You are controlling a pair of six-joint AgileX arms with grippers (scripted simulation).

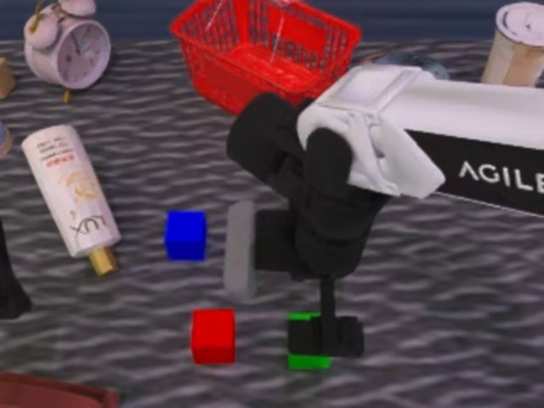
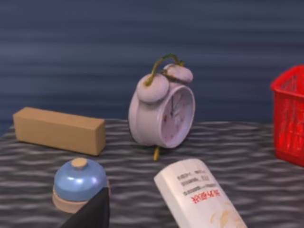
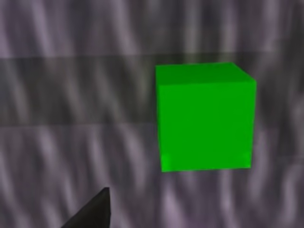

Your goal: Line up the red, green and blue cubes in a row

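Right hand (image 1: 325,336) directly over the green cube (image 1: 308,360) near the counter's (image 1: 442,289) front edge; not gripping it. Cube square to that edge, red cube (image 1: 212,335) beside it, blue cube (image 1: 185,235) farther back.

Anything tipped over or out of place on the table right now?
Only the white bottle lies on its side at the left. The red cube, blue cube and green cube sit flat; right gripper over green.

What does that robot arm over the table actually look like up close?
The right arm has a white shell over a black panel with white letters reading "AGILE", cut off at the picture's edge. Its wrist is bulky matte black with a grey block, ending in a black gripper. No cables show.
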